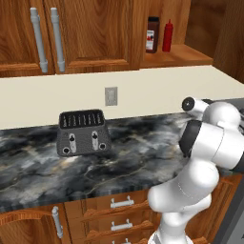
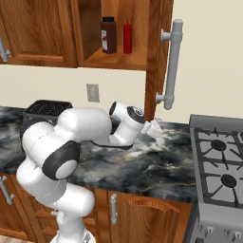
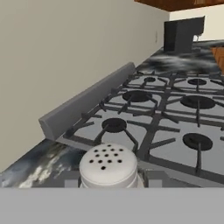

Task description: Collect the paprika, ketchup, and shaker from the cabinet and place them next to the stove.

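shaker [image 3: 108, 165] — gripper [image 2: 153, 127] closed on it, low over the tabletop [image 2: 156, 163] just beside the stove [image 2: 220, 163], release judged pending | paprika [image 2: 108, 34] and ketchup [image 2: 127, 36] — both left to fetch from the cabinet [image 2: 114, 59] shelf

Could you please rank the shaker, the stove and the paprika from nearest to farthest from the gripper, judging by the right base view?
1. shaker, right at the gripper, over the counter.
2. stove, to the gripper's right.
3. paprika, up in the cabinet, beside the ketchup.
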{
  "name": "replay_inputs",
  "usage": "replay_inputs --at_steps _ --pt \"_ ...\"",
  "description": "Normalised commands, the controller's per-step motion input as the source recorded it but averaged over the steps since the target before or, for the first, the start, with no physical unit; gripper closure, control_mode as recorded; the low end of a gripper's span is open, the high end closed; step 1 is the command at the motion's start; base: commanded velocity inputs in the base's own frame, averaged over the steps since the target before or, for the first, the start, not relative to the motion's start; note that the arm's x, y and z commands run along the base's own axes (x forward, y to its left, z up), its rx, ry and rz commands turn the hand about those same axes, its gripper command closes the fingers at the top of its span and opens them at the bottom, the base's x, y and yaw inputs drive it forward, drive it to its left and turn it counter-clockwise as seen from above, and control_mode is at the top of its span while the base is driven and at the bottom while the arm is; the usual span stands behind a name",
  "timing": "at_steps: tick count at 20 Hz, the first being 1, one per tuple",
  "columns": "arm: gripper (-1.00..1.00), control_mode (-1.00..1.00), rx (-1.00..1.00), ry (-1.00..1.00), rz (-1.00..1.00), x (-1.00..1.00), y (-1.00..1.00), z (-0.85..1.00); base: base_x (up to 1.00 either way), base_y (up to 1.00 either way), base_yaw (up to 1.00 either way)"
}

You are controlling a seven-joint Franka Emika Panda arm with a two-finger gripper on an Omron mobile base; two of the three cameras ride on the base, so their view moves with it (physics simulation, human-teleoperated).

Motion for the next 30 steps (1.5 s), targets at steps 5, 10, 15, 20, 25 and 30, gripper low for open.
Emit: replay_inputs --at_steps 5,10,15,20,25,30 --pt "1.00 -1.00 0.01 -0.11 0.00 0.32 -0.21 -0.56 0.00 0.00 0.00" --pt "1.00 -1.00 0.00 -0.08 0.00 0.36 -0.16 -0.52 0.00 0.00 0.00" --pt "1.00 -1.00 0.00 0.00 0.00 0.32 -0.08 -0.35 0.00 0.00 0.00" --pt "1.00 -1.00 -0.01 0.00 0.00 0.26 -0.02 -0.52 0.00 0.00 0.00" --pt "1.00 -1.00 0.00 -0.08 0.00 0.07 0.01 -0.50 0.00 0.00 0.00" --pt "1.00 -1.00 0.00 -0.16 0.00 0.06 0.00 -0.45 0.00 0.00 0.00"
